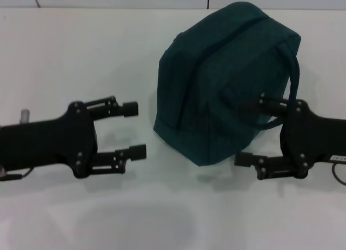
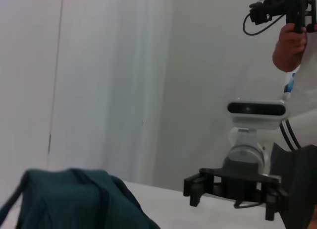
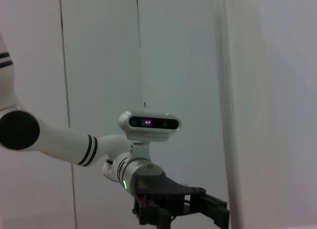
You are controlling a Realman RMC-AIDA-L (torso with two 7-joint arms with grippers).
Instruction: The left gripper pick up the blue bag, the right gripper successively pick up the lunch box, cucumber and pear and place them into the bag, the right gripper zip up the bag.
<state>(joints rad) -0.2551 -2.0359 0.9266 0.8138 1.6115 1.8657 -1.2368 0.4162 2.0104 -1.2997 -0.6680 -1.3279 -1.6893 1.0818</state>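
Observation:
The blue bag (image 1: 227, 82) stands on the white table, bulging, with its top seam closed in a dark line; it also fills a corner of the left wrist view (image 2: 74, 201). My left gripper (image 1: 135, 130) hovers open just left of the bag, nothing between its fingers; the right wrist view shows it from the front (image 3: 178, 211). My right gripper (image 1: 250, 131) is open at the bag's right side, its upper finger overlapping the fabric, and one bag handle (image 1: 295, 71) hangs down beside it. The left wrist view catches it too (image 2: 230, 189). Lunch box, cucumber and pear are out of view.
The white table (image 1: 81, 55) runs from the back wall to the front edge around the bag. A person's hand (image 2: 290, 45) holding a dark device shows high up in the left wrist view, behind my right arm.

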